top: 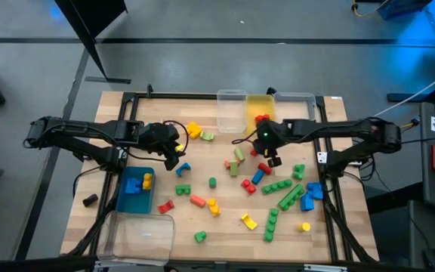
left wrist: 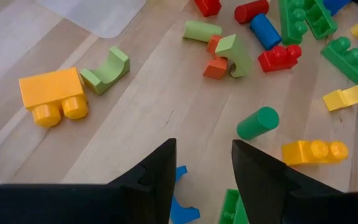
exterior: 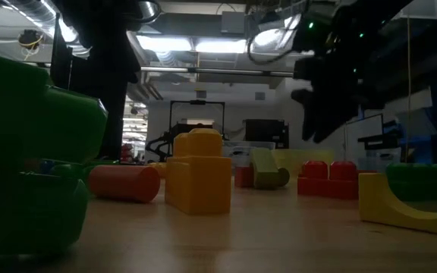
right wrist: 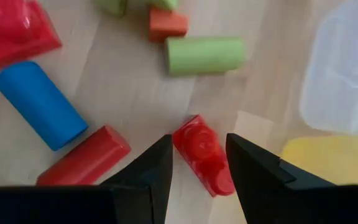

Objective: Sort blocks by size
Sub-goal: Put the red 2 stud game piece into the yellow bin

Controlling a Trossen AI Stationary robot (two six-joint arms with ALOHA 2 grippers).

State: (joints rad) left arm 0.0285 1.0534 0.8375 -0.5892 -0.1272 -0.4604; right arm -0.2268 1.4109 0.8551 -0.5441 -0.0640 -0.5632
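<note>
Right gripper (right wrist: 197, 163), frame centre of the high view, hangs parted and empty over a small red plastic two-stud brick (right wrist: 202, 154). Risk: a finger clips it and it shifts. Left gripper (left wrist: 204, 163), parted, empty, waits centre-left.

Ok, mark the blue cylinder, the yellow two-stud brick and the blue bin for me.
blue cylinder (right wrist: 39, 102), right wrist view, middle of its side.
yellow two-stud brick (left wrist: 50, 89), left wrist view, body above studs.
blue bin (top: 127, 202), high view, bare floor inside.
</note>
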